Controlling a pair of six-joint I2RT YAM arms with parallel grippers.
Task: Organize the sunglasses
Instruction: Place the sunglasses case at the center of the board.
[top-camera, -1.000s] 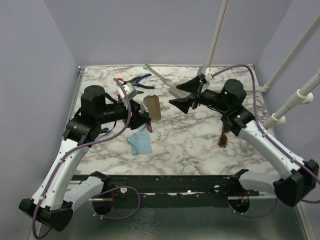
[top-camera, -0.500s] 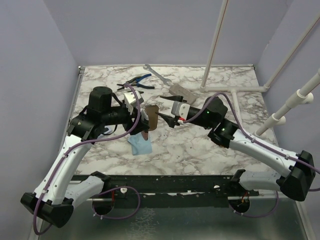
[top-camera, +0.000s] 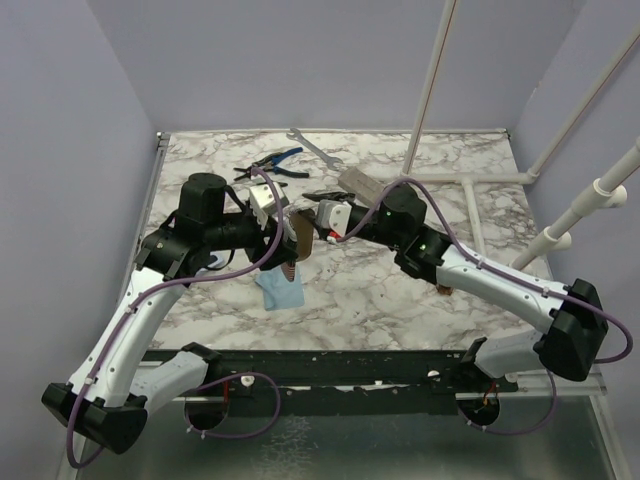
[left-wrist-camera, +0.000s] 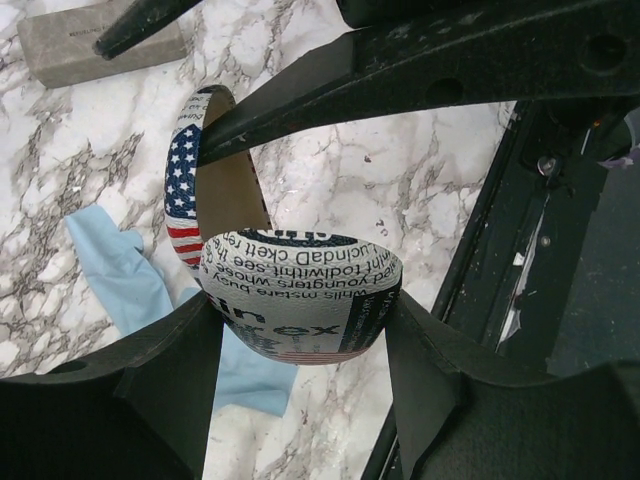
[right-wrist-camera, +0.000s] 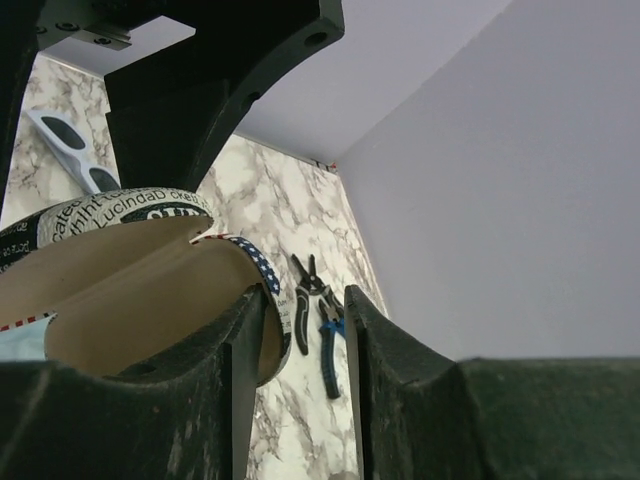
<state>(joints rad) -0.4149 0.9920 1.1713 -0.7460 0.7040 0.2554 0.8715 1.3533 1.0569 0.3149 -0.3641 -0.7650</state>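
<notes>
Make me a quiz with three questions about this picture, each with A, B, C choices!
1. What colour is the cloth on the table?
A. red
B. light blue
C. yellow

2. How is the printed case held in the left fingers?
A. zipped shut
B. open
C. broken in two

3. Where are the pliers?
A. inside the case
B. on the cloth
C. beside the wrench, at the far side of the table

Answers:
1 B, the top view shows it pale blue.
2 B, its lid is swung away and the tan lining shows.
3 C, both lie together near the back wall.
</notes>
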